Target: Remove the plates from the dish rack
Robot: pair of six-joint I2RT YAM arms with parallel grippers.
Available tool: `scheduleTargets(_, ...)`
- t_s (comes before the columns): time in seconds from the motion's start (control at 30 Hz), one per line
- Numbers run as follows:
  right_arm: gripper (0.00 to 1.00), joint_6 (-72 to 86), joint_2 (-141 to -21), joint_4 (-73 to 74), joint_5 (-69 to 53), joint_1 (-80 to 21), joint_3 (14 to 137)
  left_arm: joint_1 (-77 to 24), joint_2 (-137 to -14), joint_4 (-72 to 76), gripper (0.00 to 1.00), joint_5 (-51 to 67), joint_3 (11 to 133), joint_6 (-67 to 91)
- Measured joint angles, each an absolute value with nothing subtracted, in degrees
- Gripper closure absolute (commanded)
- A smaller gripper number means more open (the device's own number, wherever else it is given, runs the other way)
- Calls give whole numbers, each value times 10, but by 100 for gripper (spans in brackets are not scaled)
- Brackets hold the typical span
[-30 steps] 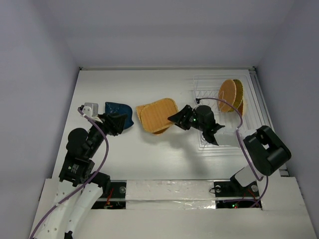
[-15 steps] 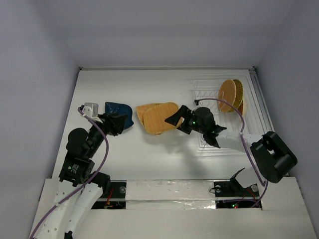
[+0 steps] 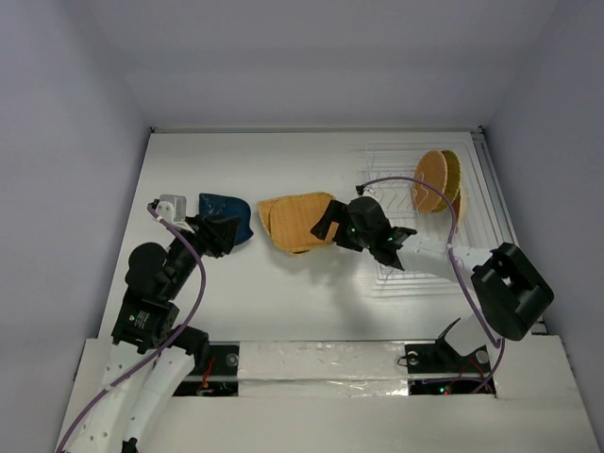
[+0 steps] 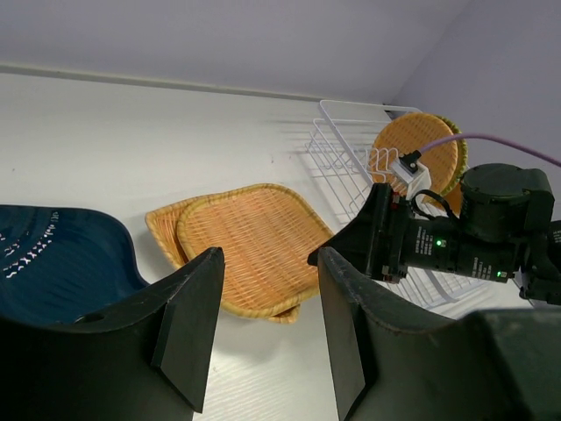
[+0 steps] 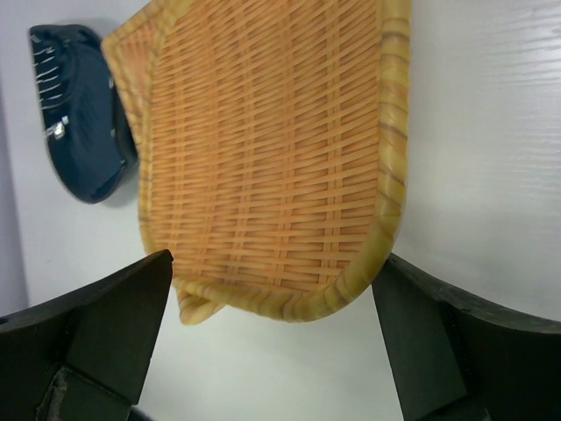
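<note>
Right gripper (image 3: 326, 225) has just spread wide, leaving the square plate (image 3: 300, 219) stacked on another on the table (image 3: 283, 302). Round plates (image 3: 432, 179) stand in the rack (image 3: 477, 236), awaiting unloading. Left gripper (image 3: 226, 234): jaws apart, empty.

- The left arm (image 3: 146, 269) has rounded black joint housings above a white lower link dotted with small holes.
- The right arm (image 3: 510, 288) is built alike, with 1 bulky black joint block between white links.
- A purple cable (image 3: 198, 274) runs along each arm in a loose loop.
- A small white connector box (image 3: 171, 205) sits at each wrist.
- The left gripper (image 4: 267, 263) has 2 matte black, flat, wedge-shaped fingers (image 4: 188, 324).
- The right gripper (image 5: 272, 263) is black too, with broad slabs.
- Green lights (image 4: 427, 243) glow on the right wrist's black body.
</note>
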State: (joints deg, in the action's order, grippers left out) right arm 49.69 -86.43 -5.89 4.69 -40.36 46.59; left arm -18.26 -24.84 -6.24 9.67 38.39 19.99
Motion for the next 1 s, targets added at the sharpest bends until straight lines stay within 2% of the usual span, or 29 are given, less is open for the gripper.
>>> scheduleTargets(0.47,3,482,-903,44,234,-442,536,-183,-248,-62,56,97,384,200)
scheduleTargets(0.77,7,460,-916,118,350,-481,619,-183,-248,-62,56,97,384,200)
scheduleTargets(0.83,11,451,-911,128,373,-484,634,-183,-248,-62,56,97,384,200)
scheduleTargets(0.87,16,447,-907,131,383,-484,637,-183,-248,-62,56,97,384,200)
scheduleTargets(0.93,54,430,-888,146,405,-484,637,-183,-248,-62,56,97,384,200)
scheduleTargets(0.97,71,420,-875,154,415,-481,637,-183,-248,-62,63,97,384,200)
scheduleTargets(1.0,94,411,-861,162,421,-476,637,-183,-248,-63,71,97,384,201)
